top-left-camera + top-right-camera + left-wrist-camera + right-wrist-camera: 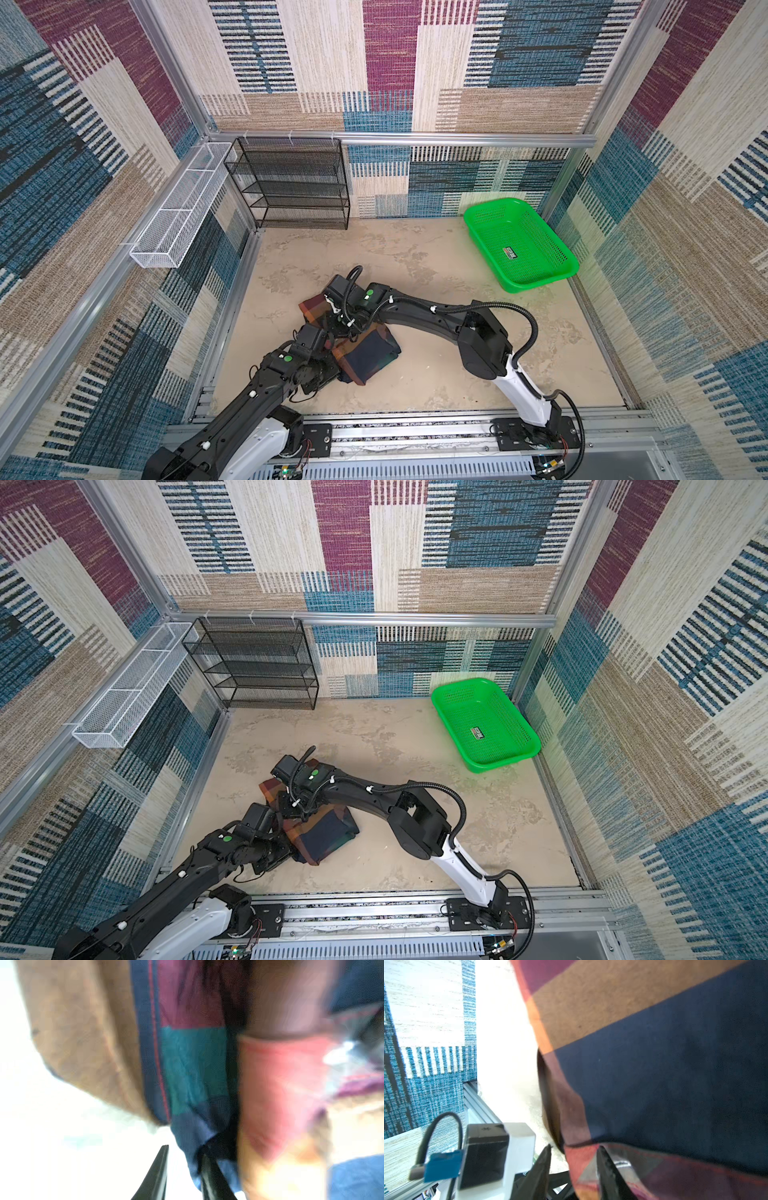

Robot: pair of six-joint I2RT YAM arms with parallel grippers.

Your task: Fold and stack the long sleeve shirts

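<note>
Narrowly parted left end effector [185, 1150] beside cloth edge, parted right end effector [575, 1146] straddling fold edge, neither clamping, over plaid shirt [370, 353] bunched part-folded on bench [415, 270]; mid-fold, probably needs regrip, flattening.

Readable text: none could be made out in any view.
Sticker [509, 252]: lay on the mesh floor of the green basket [540, 232], at the far right corner of the table [415, 266]. It carried green, red and dark print, too small to read in both top views.
Mark: a small embossed sign sat on top of a black block [483, 1155] in the right wrist view, too blurred to read.
Tag [443, 1164]: plain blue, on a cable just beside the block.
</note>
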